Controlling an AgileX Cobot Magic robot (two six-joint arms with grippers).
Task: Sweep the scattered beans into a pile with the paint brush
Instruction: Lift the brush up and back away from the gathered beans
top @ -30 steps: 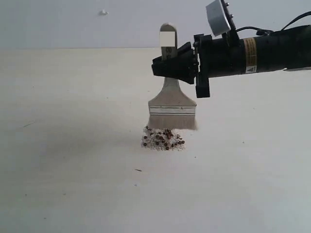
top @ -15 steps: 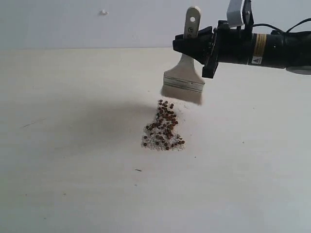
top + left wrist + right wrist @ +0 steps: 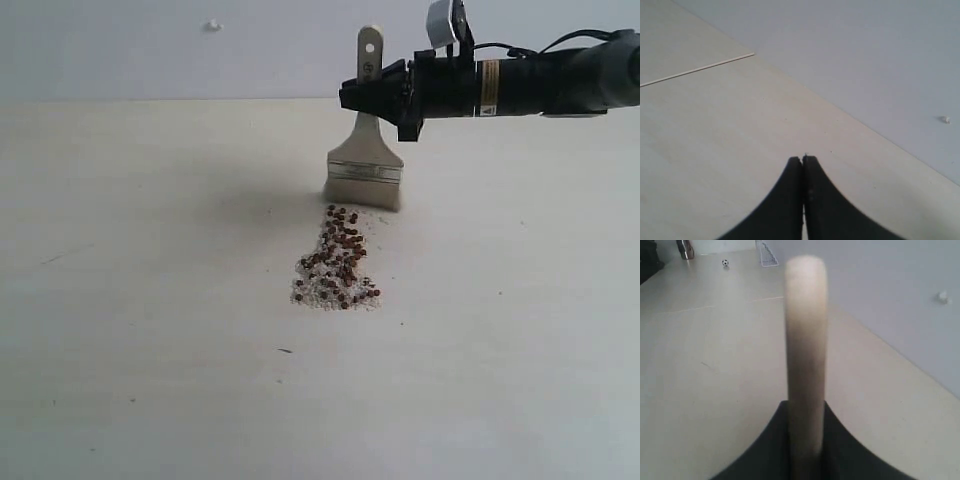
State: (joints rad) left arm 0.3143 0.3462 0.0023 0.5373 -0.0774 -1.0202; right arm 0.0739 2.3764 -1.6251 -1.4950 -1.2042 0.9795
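The paint brush (image 3: 365,170) stands upright on the pale table, its off-white bristles touching the surface just behind the beans. My right gripper (image 3: 372,95) is shut on its wooden handle (image 3: 805,355), which rises between the jaws in the right wrist view. The dark reddish-brown beans (image 3: 340,258) lie in a streak from the bristles toward the front, ending in a small pile (image 3: 335,290) mixed with whitish grains. My left gripper (image 3: 803,159) is shut on nothing over bare table, and the exterior view does not show it.
A light grey wall (image 3: 150,45) rises behind the table, with a small white nub (image 3: 212,25) on it. In the right wrist view, small objects (image 3: 725,262) and a wire rack (image 3: 767,255) stand far off.
The right gripper lifted the brush off the heap, carried it back and to the right, then lowered it behind the beans. A streak of beans behind the heap is now uncovered.
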